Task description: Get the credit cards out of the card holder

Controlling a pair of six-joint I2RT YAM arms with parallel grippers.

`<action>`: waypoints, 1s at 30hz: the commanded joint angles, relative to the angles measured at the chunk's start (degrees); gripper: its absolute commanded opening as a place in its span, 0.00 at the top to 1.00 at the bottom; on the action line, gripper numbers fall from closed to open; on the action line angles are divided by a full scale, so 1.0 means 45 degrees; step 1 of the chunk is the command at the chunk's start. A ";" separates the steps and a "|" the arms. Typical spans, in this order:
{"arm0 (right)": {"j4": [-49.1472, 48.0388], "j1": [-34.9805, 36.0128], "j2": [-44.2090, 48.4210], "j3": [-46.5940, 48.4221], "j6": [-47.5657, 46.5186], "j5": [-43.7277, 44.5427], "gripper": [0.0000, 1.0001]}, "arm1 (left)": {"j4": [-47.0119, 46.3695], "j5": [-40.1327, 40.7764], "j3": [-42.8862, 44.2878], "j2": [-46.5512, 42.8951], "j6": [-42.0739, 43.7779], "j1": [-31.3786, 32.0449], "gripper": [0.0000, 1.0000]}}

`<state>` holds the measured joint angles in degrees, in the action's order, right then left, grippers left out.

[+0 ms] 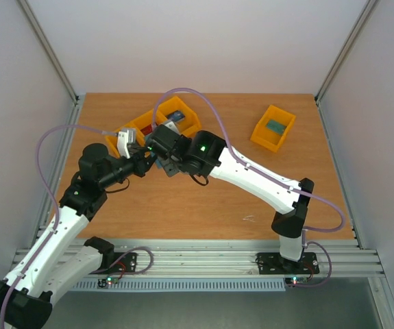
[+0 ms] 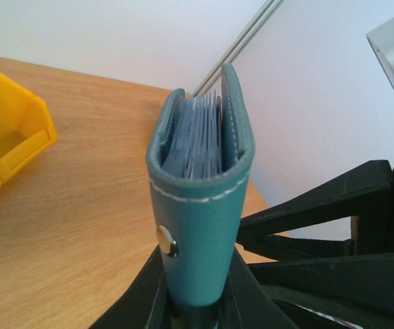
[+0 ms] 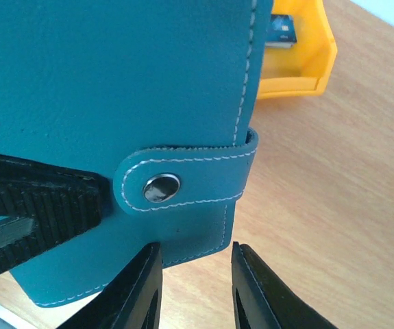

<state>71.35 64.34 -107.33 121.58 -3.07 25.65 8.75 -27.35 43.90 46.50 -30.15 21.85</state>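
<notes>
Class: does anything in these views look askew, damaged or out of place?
Nothing stands out. The card holder stands upright and intact in the left gripper, strap snapped, cards tucked inside. The right gripper sits open by its lower edge.

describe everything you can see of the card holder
The card holder is teal-blue, leather-like, with white stitching along its edges. It is shut: a strap wraps over the open edge, fastened by a round metal snap stud. End-on from the left wrist, thin grey-blue layers, pockets or cards, sit packed between its two covers. The left tool clamps one end and holds it above the wooden table. The right tool stands open at its lower corner; whether it touches cannot be told.
</notes>
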 commanded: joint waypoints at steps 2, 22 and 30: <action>-0.0156 0.0019 -0.0852 0.1536 -0.1896 -0.0063 0.69 | -0.2015 -0.0624 0.0167 -0.0307 -0.0111 0.0223 1.00; -0.1747 -0.0020 -0.0116 0.1442 -0.1363 -0.0513 0.75 | -0.1496 -0.0025 -0.0092 -0.0387 -0.0259 0.0223 1.00; -0.1994 -0.0256 -0.0273 0.1393 -0.0200 -0.0574 0.75 | -0.1496 -0.0035 -0.0107 -0.0428 -0.0288 0.0225 1.00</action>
<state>64.53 63.96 -107.09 126.76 -7.88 22.57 6.68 -26.06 43.46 46.09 -31.14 22.28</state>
